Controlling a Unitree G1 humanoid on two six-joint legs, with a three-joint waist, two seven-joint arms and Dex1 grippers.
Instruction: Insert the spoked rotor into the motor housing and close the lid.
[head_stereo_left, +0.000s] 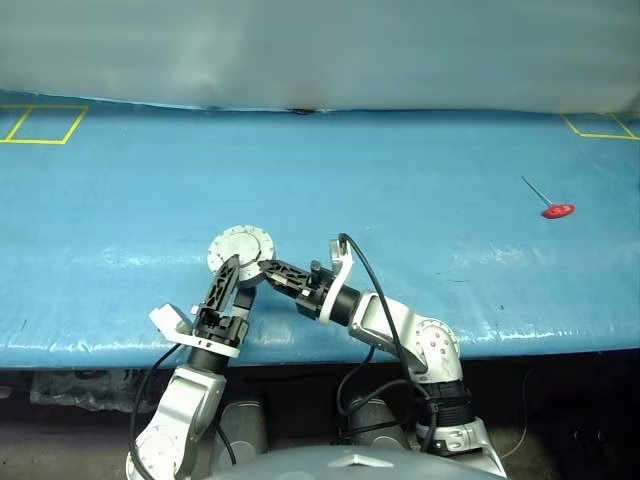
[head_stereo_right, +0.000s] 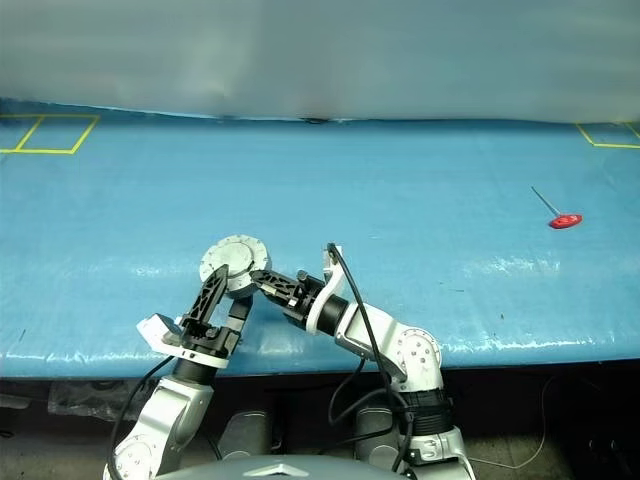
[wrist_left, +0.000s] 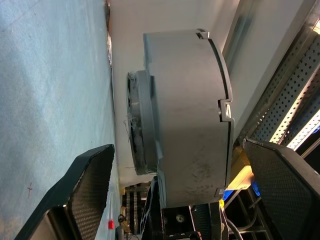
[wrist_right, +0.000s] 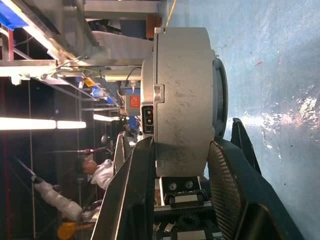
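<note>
- The blue table (head_stereo_left: 420, 170) is the biggest thing here, and nearly all of it is bare. There is wide room ahead and to both sides, so nothing hems the arms in.
- The table's near edge (head_stereo_left: 520, 345) runs just under both wrists. The work hangs close above that lip, so anything that slips could roll off to the floor, after landing on the mat.
- The motor housing (head_stereo_left: 240, 247) is held up off the table, its plain grey round face showing from above. In the wrist views its disc-shaped lid (wrist_left: 136, 125) sits against the cup on the table-facing side, seemingly closed; I cannot tell whether it is latched.
- The spoked rotor is presumably inside the housing; I cannot confirm that.
- The right gripper (wrist_right: 180, 155) is clamped on the housing wall, one finger on each flat side. The main risk is that this narrow pinch lets the heavy cup twist or slide out.
- The left gripper (wrist_left: 175, 165) has its jaws wide apart, straddling the housing without pressing on it. If it closes off-centre it could knock the cup askew in the other grip, or nudge the lid open.
- The red-handled tool (head_stereo_left: 555, 208) lies far off on the robot's right, well apart and no obstacle.
</note>
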